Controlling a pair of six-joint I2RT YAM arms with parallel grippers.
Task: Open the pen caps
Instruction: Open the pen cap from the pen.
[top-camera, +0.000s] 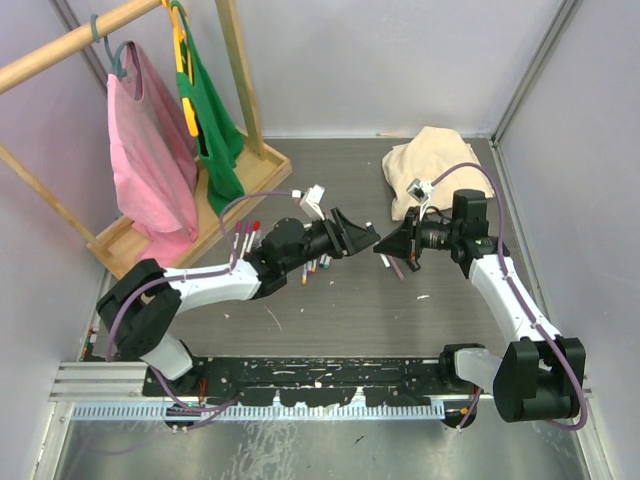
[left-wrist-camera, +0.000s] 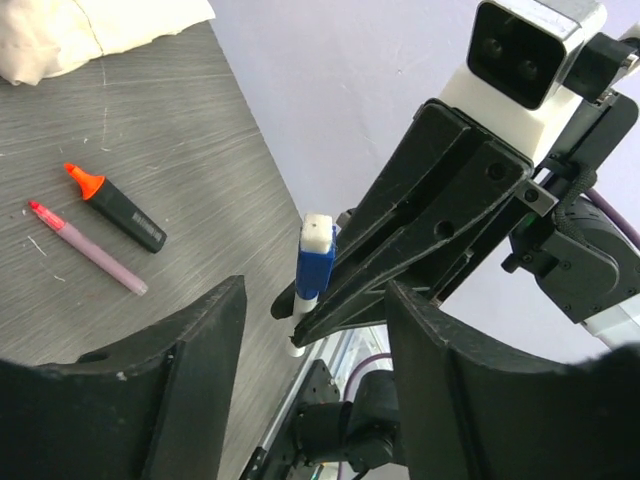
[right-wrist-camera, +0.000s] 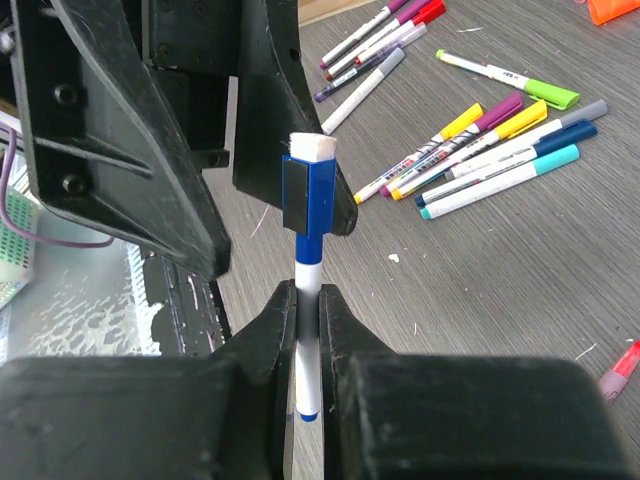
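- Centre of the right wrist view: right gripper (right-wrist-camera: 308, 295) pinched narrow on a white pen barrel (right-wrist-camera: 308, 350), holding it upright.
- Blue cap (right-wrist-camera: 308, 195) sits on top of that barrel, fully seated, not yet pulled.
- Left gripper (left-wrist-camera: 316, 300) stands fairly wide, one finger either side of the cap; contact unclear.
- Upper right, same view: loose markers (right-wrist-camera: 480, 150) on the table (right-wrist-camera: 560, 300), every cap I can make out still on.
- Left of the left wrist view: orange highlighter (left-wrist-camera: 120, 208) and pink pen (left-wrist-camera: 88, 247), untouched.
- Judgement: no loose caps visible; task barely begun, nearly all caps left.
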